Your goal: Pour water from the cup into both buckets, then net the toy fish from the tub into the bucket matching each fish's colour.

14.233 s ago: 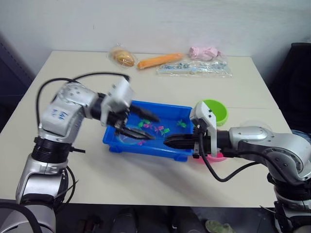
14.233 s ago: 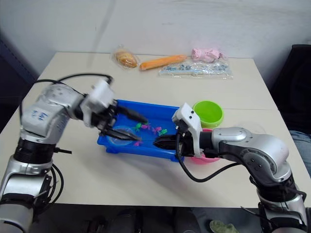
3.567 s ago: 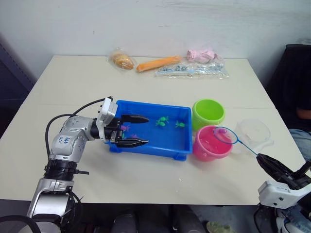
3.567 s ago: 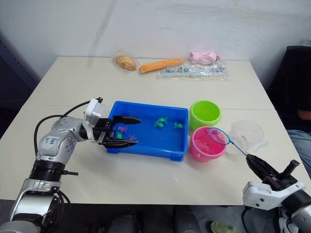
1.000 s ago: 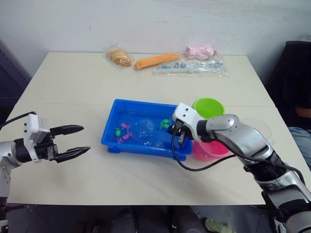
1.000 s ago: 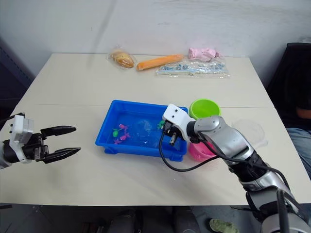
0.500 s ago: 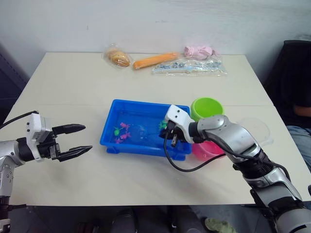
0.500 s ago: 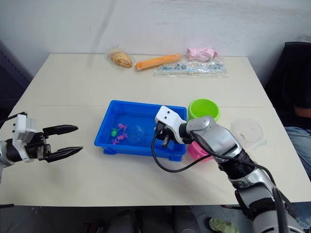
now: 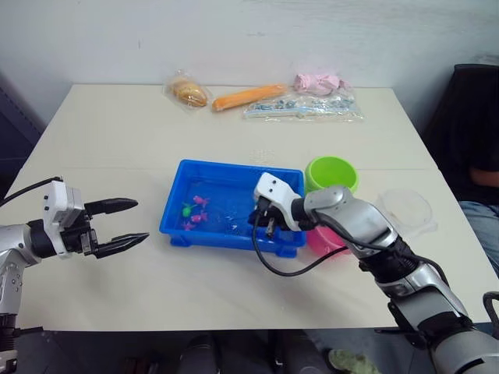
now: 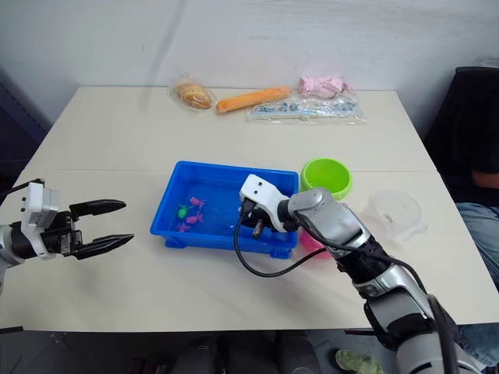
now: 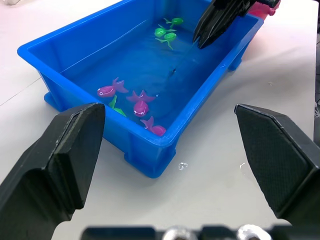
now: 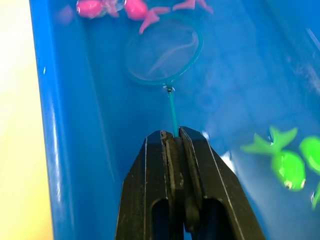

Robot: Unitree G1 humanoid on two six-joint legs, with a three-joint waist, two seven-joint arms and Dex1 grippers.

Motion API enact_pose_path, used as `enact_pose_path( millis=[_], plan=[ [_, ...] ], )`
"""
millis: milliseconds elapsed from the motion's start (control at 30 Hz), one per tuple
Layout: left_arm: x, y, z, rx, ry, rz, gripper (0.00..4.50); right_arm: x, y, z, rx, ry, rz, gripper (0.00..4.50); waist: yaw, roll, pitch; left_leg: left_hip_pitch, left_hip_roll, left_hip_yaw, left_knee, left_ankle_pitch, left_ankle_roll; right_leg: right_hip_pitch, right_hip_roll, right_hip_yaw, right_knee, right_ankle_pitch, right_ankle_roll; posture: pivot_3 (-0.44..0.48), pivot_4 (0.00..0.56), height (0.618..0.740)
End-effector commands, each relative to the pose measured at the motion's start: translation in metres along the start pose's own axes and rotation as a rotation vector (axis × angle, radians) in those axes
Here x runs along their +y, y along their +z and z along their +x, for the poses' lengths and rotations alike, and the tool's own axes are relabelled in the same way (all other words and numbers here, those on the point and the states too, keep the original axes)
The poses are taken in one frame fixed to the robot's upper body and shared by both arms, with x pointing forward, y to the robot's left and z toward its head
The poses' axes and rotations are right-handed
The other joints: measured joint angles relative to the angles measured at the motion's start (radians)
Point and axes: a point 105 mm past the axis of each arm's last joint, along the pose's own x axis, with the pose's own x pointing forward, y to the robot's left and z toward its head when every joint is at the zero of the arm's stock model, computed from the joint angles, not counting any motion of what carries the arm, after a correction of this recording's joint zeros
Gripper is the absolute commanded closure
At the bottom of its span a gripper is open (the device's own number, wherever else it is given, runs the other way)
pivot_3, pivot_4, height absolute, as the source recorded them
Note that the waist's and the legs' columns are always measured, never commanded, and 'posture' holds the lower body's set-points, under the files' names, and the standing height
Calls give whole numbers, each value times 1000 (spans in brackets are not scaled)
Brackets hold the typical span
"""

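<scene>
The blue tub sits mid-table with water in it. Pink toy fish cluster at its left end and green toy fish lie nearer its right end. My right gripper reaches into the tub, shut on the thin handle of the net. The net's ring lies in the water just beside the pink fish, with no fish inside it. To the tub's right stand the lime green bucket and the pink bucket, which my right arm partly hides. The clear cup stands further right. My left gripper hangs open left of the tub.
Along the table's far edge lie a bagged bread roll, an orange carrot-shaped item, a pink bundle and a clear packet. A dark chair stands off the right side.
Over the last second my right gripper has carried the net leftward through the tub toward the pink fish. My left gripper has stayed open and still, left of the tub.
</scene>
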Motion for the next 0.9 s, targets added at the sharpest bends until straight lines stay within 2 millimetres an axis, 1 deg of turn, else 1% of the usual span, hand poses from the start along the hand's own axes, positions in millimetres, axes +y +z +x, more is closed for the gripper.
enact_pose_path(
  millis=[33,233,467,633,900],
  plan=[
    [1,7,0,-19,3,30,38,-1,16,0,-54,-4,-38,4500,0,0,0,0,0,0,0,0,0,0,0,0,0,0,0,0,150,740],
    [1,6,1,-20,1,27,38,-3,19,-1,-80,-15,-56,4500,0,0,0,0,-1,0,0,0,0,0,0,-1,0,0,0,0,150,740],
    [1,7,2,-21,-2,28,38,-2,18,-6,-93,-13,-90,4500,1,0,0,0,0,0,0,0,0,0,0,-1,0,0,0,0,150,740],
    [1,7,3,-22,-2,29,38,2,14,-9,-95,6,-98,4500,0,0,0,0,0,0,0,0,0,0,0,-1,0,0,0,0,150,740],
    [2,7,3,-22,0,27,38,7,12,-11,-116,19,-73,4500,1,0,0,0,0,0,0,0,0,0,0,-1,0,0,0,0,150,740]
  ],
)
